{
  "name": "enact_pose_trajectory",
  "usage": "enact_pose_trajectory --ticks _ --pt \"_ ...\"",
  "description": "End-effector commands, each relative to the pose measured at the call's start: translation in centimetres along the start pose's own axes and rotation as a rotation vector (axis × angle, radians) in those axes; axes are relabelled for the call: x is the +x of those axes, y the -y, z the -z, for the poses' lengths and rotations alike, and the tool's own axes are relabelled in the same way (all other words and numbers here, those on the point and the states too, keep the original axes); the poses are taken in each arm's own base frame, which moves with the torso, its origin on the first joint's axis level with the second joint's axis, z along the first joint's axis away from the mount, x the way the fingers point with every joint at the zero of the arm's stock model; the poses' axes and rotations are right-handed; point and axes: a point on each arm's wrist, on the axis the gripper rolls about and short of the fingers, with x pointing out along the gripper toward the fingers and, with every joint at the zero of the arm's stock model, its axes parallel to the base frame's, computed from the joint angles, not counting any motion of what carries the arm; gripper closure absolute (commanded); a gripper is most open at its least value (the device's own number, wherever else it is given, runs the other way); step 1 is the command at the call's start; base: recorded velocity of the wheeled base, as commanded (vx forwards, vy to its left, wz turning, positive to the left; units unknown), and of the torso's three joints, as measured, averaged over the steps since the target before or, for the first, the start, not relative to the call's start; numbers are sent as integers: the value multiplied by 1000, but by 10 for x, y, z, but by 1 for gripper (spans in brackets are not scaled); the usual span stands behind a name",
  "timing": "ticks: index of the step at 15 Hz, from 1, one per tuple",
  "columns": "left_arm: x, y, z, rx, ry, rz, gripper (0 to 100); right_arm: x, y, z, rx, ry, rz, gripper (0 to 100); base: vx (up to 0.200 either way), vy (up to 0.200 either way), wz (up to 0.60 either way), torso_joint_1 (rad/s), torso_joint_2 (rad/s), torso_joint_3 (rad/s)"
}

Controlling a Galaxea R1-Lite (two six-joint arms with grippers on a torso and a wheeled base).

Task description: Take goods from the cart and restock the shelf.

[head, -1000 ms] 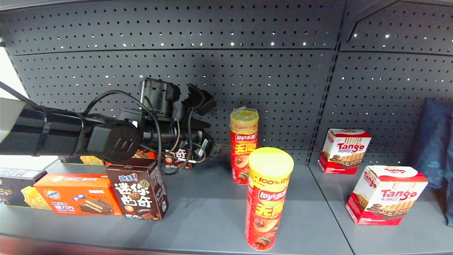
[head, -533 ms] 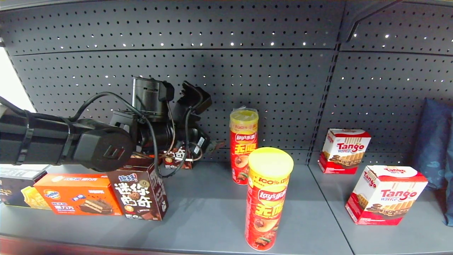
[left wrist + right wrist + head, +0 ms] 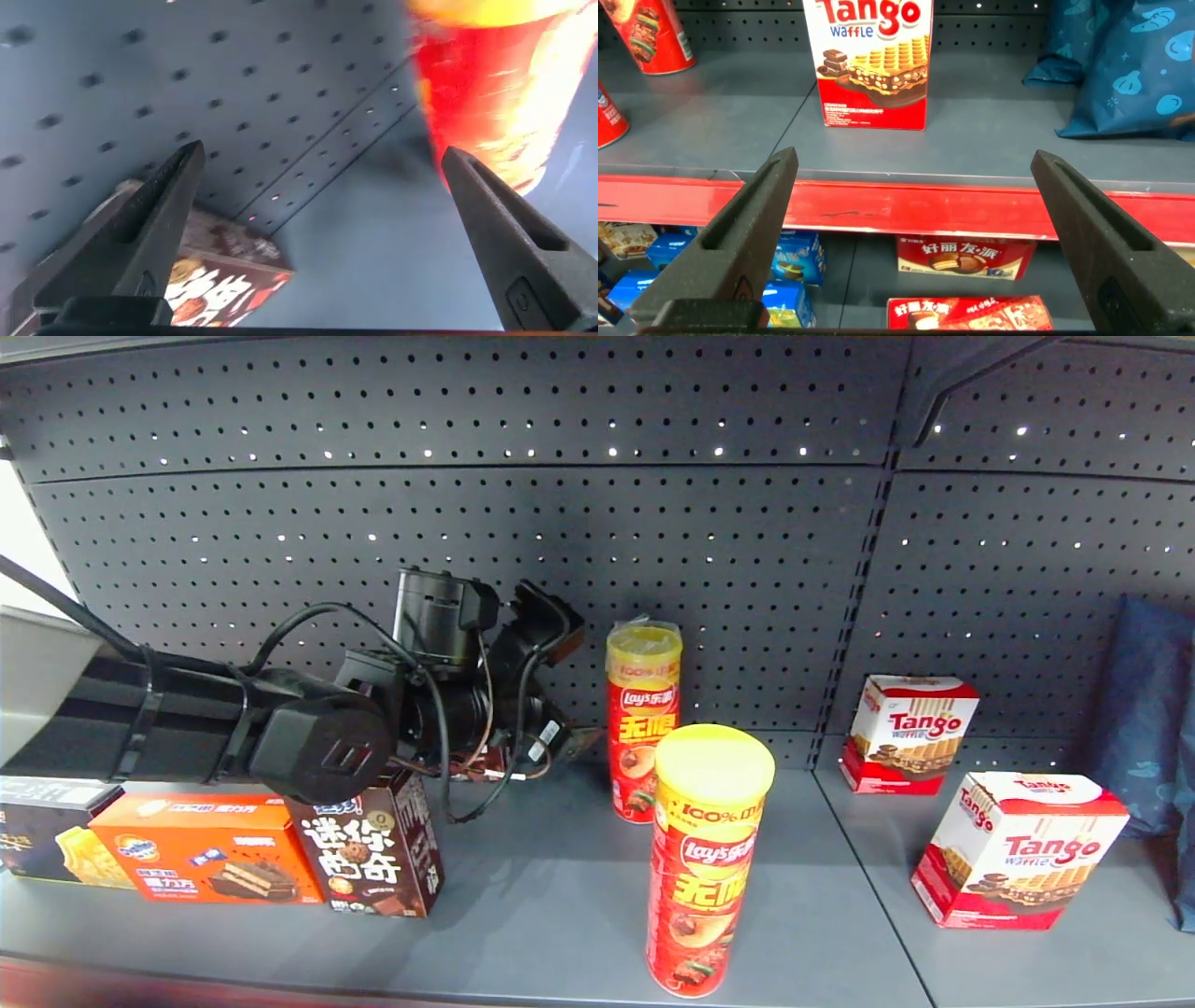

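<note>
at the shelf's red front lip: your right gripper (image 3: pixel 915 161) hangs just outside the grey metal shelf (image 3: pixel 541 896), fingers spread wide with nothing between them, facing a red and white waffle box (image 3: pixel 873 65).
front row: the tall red crisp can with a yellow lid (image 3: pixel 709 859), the upright dark brown cookie box (image 3: pixel 369 849) and the flat orange cake box (image 3: pixel 210 845) stand where they stood a second ago.
mid shelf: your left gripper (image 3: pixel 583 737) is spread open and empty. over the last second it drew back to the left, then came forward and lower, ending nearer the rear red crisp can (image 3: pixel 642 719).
back row: the small dark brown cookie box (image 3: pixel 220 275) sits against the perforated grey back panel (image 3: pixel 653 541), apart from both fingers. the arm now hides most of it from the head camera, where earlier its front showed.
meaning for you: this item looks placed. your likely next step is to back the left arm out without clipping the front cookie box, then return to the cart.
</note>
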Motion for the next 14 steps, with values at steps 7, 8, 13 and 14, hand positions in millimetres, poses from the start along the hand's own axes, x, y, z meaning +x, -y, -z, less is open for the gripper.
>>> enact_pose_trajectory --ticks 7,8,13,14 --pt "16 8 5 4 -5 -17 0 0 0 0 0 -1 -1 0 0 0 0 0 0 0" --pt "16 7 5 3 -2 -21 0 0 0 0 0 -1 -1 0 0 0 0 0 0 0" --pt "16 0 9 -3 -15 -44 0 0 0 0 0 -1 -1 0 0 0 0 0 0 0" --pt "16 0 9 -3 -16 -45 0 0 0 0 0 -1 -1 0 0 0 0 0 0 0"
